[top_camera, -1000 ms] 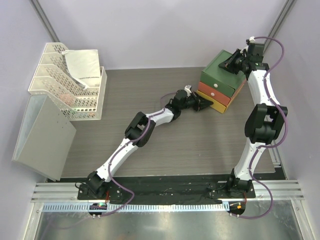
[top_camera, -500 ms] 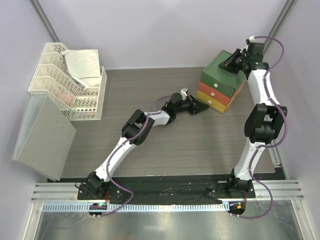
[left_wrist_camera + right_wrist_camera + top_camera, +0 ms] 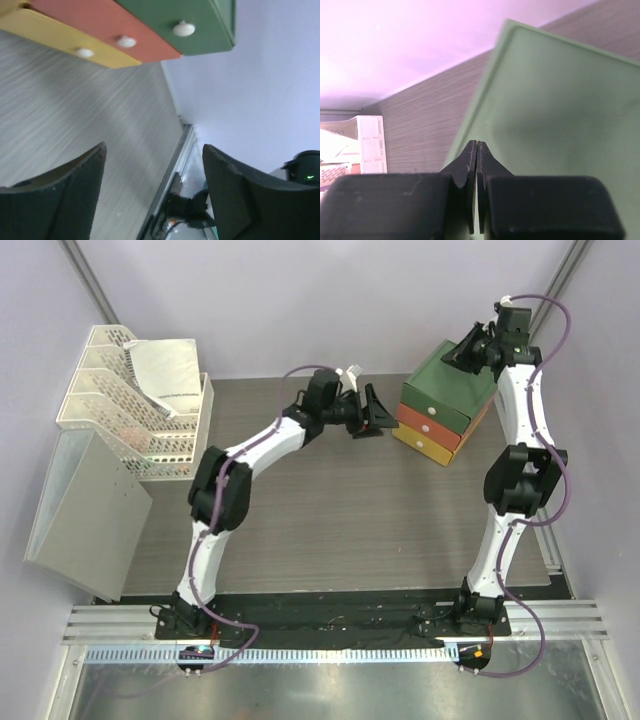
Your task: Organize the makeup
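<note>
No makeup shows in any view. The stacked drawer box (image 3: 445, 400) stands at the back right with its green, orange and yellow drawers pushed in. My left gripper (image 3: 375, 412) hovers just left of the box, jaws wide open and empty. In the left wrist view the left gripper (image 3: 154, 146) points past the drawer box (image 3: 150, 30), whose white knobs show above. My right gripper (image 3: 462, 352) sits over the box's green top. In the right wrist view the right gripper (image 3: 477, 142) has its tips pressed together, nothing between them, above the drawer box (image 3: 560, 100).
White mesh trays (image 3: 140, 410) stand at the back left with a pale folded sheet (image 3: 165, 365) in them. A grey panel (image 3: 85, 505) leans in front of the trays. The table's metal rail (image 3: 172, 165) runs along the front edge.
My left gripper has drawn back from the yellow drawer front, swung up and to the left, and opened wide. The right gripper has shifted slightly up over the box top.
</note>
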`<state>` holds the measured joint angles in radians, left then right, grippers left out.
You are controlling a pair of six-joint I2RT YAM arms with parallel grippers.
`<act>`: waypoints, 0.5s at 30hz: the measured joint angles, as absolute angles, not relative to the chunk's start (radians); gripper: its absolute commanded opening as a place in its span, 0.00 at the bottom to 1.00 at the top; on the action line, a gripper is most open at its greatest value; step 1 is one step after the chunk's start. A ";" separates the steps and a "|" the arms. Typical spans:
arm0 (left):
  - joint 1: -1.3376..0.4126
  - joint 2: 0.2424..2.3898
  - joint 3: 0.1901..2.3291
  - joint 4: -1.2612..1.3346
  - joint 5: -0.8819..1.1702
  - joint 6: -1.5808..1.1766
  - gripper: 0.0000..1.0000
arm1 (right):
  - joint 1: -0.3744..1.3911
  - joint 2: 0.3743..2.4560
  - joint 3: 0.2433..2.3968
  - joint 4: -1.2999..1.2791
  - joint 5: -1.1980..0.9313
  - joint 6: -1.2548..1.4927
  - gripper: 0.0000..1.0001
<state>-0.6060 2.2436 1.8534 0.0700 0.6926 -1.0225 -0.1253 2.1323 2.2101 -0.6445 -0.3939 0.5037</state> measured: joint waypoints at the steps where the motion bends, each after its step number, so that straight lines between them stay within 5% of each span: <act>1: -0.601 2.212 1.858 -0.009 0.673 -0.959 0.90 | -0.122 2.131 2.224 -0.648 -0.394 0.495 0.11; 2: -0.593 2.177 1.863 -0.102 0.650 -0.896 1.00 | -0.116 2.127 2.237 -0.649 -0.393 0.481 0.12; 6: -0.575 2.083 1.841 -0.420 0.518 -0.697 1.00 | -0.054 2.090 2.241 -0.661 -0.387 0.419 0.20; 9: -0.568 2.025 1.753 -0.590 0.388 -0.610 1.00 | 0.033 2.030 2.187 -0.655 -0.384 0.366 0.38; 12: -0.566 1.986 1.658 -0.710 0.286 -0.557 1.00 | 0.141 1.935 2.056 -0.620 -0.382 0.324 0.53; 15: -0.566 1.959 1.597 -0.785 0.224 -0.521 1.00 | 0.257 1.823 1.852 -0.559 -0.385 0.292 0.58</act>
<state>-0.5659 1.9591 1.5970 -0.7849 0.2241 -0.5213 0.2565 1.8229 1.8523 -0.5591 -0.3847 0.2916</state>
